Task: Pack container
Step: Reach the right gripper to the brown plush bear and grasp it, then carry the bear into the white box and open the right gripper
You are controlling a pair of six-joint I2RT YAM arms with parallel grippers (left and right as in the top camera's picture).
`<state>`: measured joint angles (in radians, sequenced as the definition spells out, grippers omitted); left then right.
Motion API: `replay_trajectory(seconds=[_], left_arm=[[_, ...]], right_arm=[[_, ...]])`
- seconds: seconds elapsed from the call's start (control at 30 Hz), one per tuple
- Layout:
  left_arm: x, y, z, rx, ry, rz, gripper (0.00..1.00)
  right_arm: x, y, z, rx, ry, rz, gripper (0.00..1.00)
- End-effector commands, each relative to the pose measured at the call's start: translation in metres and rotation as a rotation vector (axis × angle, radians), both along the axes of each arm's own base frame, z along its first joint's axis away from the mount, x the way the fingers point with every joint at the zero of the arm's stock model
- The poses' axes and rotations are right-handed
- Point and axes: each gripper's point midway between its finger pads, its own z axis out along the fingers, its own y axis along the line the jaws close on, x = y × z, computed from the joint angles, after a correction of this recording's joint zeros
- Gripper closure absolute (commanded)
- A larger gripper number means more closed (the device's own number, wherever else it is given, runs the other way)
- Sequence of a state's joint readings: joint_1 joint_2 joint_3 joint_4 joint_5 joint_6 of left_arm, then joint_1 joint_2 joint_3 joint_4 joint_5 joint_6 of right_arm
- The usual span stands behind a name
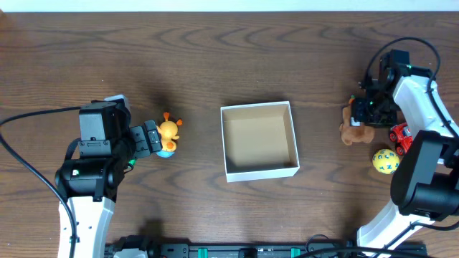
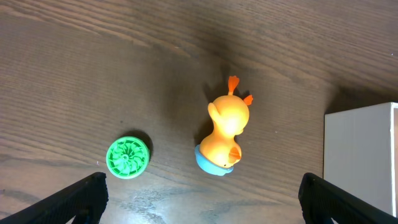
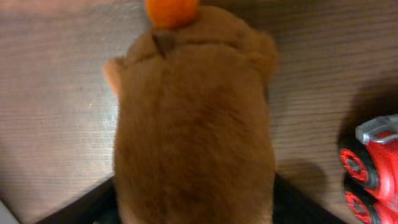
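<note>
The container [image 1: 259, 170] is a square white-walled cardboard box with a tan inside, standing empty at the table's centre. Its corner shows in the left wrist view [image 2: 362, 155]. My left gripper [image 1: 149, 138] is open and empty, just left of an orange duck toy on a blue base [image 1: 168, 134]. In the left wrist view the duck [image 2: 225, 127] lies ahead of the wide-open fingers [image 2: 202, 185]. My right gripper [image 1: 367, 109] is closing around a brown plush toy [image 1: 351, 132]. The plush [image 3: 193, 118] fills the right wrist view between the fingers [image 3: 194, 202].
A green ribbed disc [image 2: 127, 157] lies on the table left of the duck. A red toy car [image 1: 399, 136] [image 3: 373, 165] and a yellow ball with blue marks [image 1: 385, 161] sit just right of the plush, near the right arm's base.
</note>
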<state>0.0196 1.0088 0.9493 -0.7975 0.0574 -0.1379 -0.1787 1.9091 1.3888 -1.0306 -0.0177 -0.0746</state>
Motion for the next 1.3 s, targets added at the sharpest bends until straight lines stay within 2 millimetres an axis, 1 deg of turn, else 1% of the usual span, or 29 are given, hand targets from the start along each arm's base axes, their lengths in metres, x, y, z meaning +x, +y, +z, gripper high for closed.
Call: replay_trajectory(seconds=[0.0,0.03,0.07,0.13,0.2,0.27,0.3,0.33,0.37,0.43,0.5,0.53,0.57,0.67,0.73,0.77,0.83,0.9,1.03,1.27], left_arm=[[0.003,-0.001,0.008,-0.014,-0.019,0.005,0.02],[0.003,-0.001,0.008,-0.014,-0.019,0.005,0.02],[0.003,-0.001,0.008,-0.014,-0.019,0.005,0.02],[0.003,-0.001,0.008,-0.014,-0.019,0.005,0.02],[0.003,-0.001,0.008,-0.014,-0.019,0.005,0.02],[0.003,-0.001,0.008,-0.014,-0.019,0.005,0.02],[0.003,-0.001,0.008,-0.014,-0.019,0.005,0.02],[0.003,-0.001,0.008,-0.014,-0.019,0.005,0.02],[0.003,-0.001,0.008,-0.014,-0.019,0.005,0.02],[0.003,-0.001,0.008,-0.014,-0.019,0.005,0.02],[0.003,-0.001,0.008,-0.014,-0.019,0.005,0.02],[0.003,-0.001,0.008,-0.014,-0.02,0.005,0.02],[0.003,-0.001,0.008,-0.014,-0.02,0.005,0.02],[0.003,-0.001,0.008,-0.014,-0.02,0.005,0.02],[0.003,-0.001,0.008,-0.014,-0.02,0.005,0.02],[0.003,-0.001,0.008,-0.014,-0.019,0.005,0.02],[0.003,-0.001,0.008,-0.014,-0.019,0.005,0.02],[0.003,-0.001,0.008,-0.014,-0.019,0.005,0.02],[0.003,-0.001,0.008,-0.014,-0.019,0.005,0.02],[0.003,-0.001,0.008,-0.014,-0.019,0.005,0.02]], right_arm=[[0.01,0.009,0.008,-0.016,-0.036,0.023,0.82],[0.012,0.011,0.012,-0.017,-0.047,0.023,0.93],[0.014,0.013,0.015,-0.018,-0.056,0.028,0.99],[0.017,0.019,0.025,-0.022,-0.087,0.044,0.99],[0.022,0.025,0.041,-0.026,-0.129,0.062,0.99],[0.027,0.034,0.064,-0.032,-0.191,0.086,0.99],[0.031,0.04,0.078,-0.035,-0.234,0.102,0.99],[0.034,0.052,0.1,-0.037,-0.298,0.129,0.99],[0.034,0.054,0.105,-0.037,-0.311,0.135,0.99],[0.035,0.075,0.136,-0.03,-0.402,0.166,0.99],[0.032,0.096,0.161,-0.008,-0.484,0.172,0.99],[0.03,0.107,0.17,0.008,-0.512,0.171,0.99],[0.025,0.122,0.181,0.032,-0.54,0.173,0.99],[0.011,0.161,0.192,0.101,-0.561,0.161,0.99],[0.002,0.188,0.192,0.144,-0.549,0.166,0.99],[-0.003,0.202,0.188,0.158,-0.536,0.169,0.99],[-0.011,0.217,0.179,0.154,-0.509,0.132,0.99],[-0.018,0.227,0.165,0.131,-0.475,0.098,0.99],[-0.028,0.241,0.134,0.119,-0.39,0.081,0.99],[-0.046,0.241,0.083,0.086,-0.237,0.058,0.99]])
